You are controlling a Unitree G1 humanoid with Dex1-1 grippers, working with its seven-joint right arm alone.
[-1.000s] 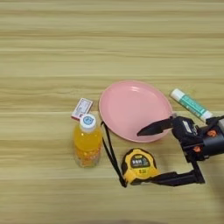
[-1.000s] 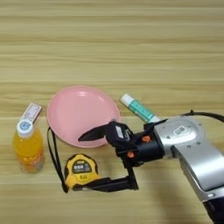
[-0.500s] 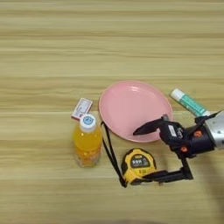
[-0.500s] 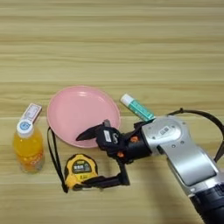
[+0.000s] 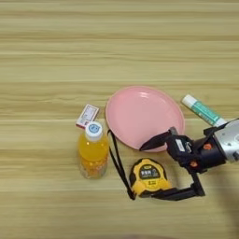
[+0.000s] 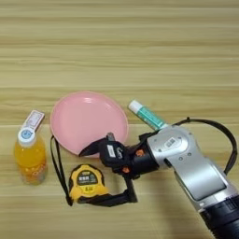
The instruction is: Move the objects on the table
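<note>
Over on the left of the table [image 5: 56, 51], a small white-and-red packet [image 5: 87, 115] lies flat just beside the orange drink bottle [image 5: 93, 156] and the pink plate [image 5: 144, 116]. In front of the plate sits the yellow-black tape measure [image 5: 148, 176], its black strap [image 5: 119, 163] trailing up toward the bottle. The right gripper [image 5: 158, 168] is spread wide around the tape measure, one finger over the plate's near rim, the other still above the table by the case. It looks set to close on it next. The green-and-white tube [image 5: 203, 110] lies untouched, far right.
</note>
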